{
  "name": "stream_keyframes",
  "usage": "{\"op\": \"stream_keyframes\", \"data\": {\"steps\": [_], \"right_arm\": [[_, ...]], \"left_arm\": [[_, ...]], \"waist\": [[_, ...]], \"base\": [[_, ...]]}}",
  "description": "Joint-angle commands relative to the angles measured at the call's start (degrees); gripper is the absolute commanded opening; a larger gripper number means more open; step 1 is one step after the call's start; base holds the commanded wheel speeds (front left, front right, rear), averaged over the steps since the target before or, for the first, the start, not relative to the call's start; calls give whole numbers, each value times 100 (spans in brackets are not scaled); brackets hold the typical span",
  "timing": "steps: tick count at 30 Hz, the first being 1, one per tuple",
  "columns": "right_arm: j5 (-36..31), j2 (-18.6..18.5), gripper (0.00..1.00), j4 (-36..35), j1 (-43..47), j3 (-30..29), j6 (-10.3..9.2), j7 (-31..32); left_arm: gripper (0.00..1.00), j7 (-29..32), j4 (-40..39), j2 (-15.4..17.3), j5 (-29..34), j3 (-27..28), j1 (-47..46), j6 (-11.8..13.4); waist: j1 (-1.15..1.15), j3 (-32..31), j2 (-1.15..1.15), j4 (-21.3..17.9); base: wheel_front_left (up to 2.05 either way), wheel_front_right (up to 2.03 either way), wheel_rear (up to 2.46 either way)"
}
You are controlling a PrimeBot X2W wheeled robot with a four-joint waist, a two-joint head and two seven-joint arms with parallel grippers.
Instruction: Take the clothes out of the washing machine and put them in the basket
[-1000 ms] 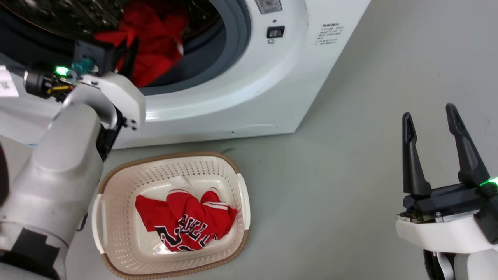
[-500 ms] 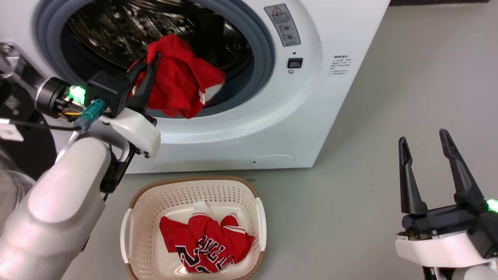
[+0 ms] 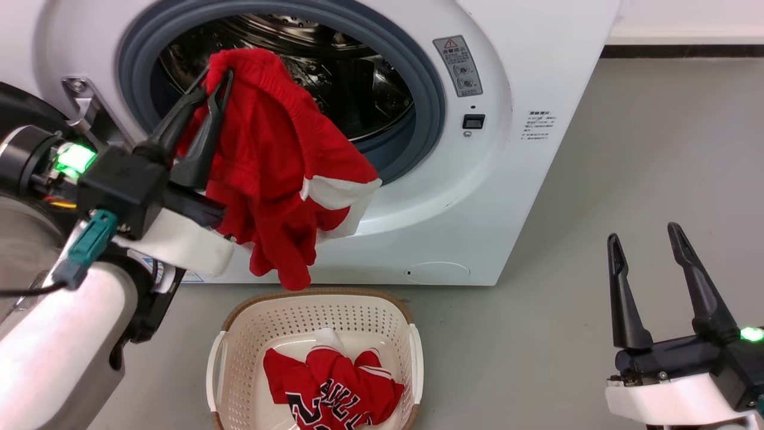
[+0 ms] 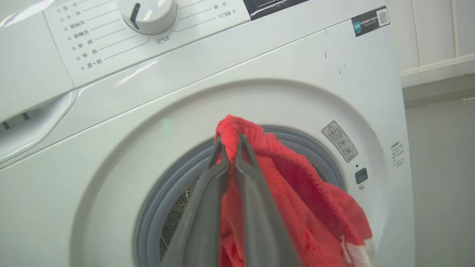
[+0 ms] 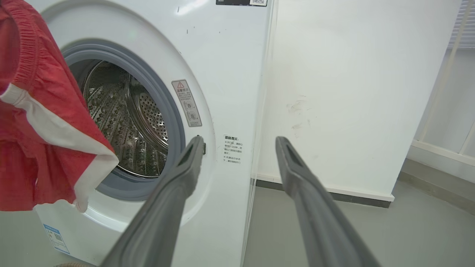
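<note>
Left jaws tight on red shorts (image 3: 268, 149)

My right gripper (image 5: 239, 141) points, fingers spread, at the washing machine (image 5: 222, 55); I see red shorts (image 5: 44, 155) hanging before its drum (image 5: 122, 122)

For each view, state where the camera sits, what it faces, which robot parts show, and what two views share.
Head: above, looking down at washing machine, basket; left gripper, right gripper show.
Left wrist: along fingers pinching shorts, facing machine.
Right wrist: along spread fingers, facing drum.
Shared: shorts, all three.
</note>
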Motion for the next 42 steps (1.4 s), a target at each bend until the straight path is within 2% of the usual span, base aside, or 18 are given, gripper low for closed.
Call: {"op": "stream_keyframes", "data": {"steps": [1,5,13,21,25,32,42], "right_arm": [[-1,1,100,13,67,-11,-4,-13],[23,1,100,33,109,-31,-4,-13],[33,1,100,11,22,-21,-4,-13],[-33,1,100,-9,-184,-51,-4,-13],[-39,1,100,-27,-284,-52,-4,-13],[-72,1,100,-55,-528,-12,-4,-13],[-12,2,100,-148,-1031,79,-4,-13]], "left_arm": [[0,15,-133,39,47,41,82,70],[0,132,-550,195,78,112,193,233],[0,287,-839,343,38,-7,536,327],[0,218,-353,246,-252,-370,1177,164],[0,118,211,79,-408,-559,1339,-29],[0,-161,1721,-512,-698,-941,1450,-542],[0,-360,4276,-1457,-603,-1424,705,-1221]], "waist": [[1,-36,0,28],[1,-75,0,66],[1,70,0,64],[1,520,0,14],[1,721,0,-44],[1,1175,0,-219],[1,2108,0,-576]], "base": [[0,0,0],[0,0,0],[0,0,0],[0,0,0],[0,0,0],[0,0,0],[0,0,0]]}}
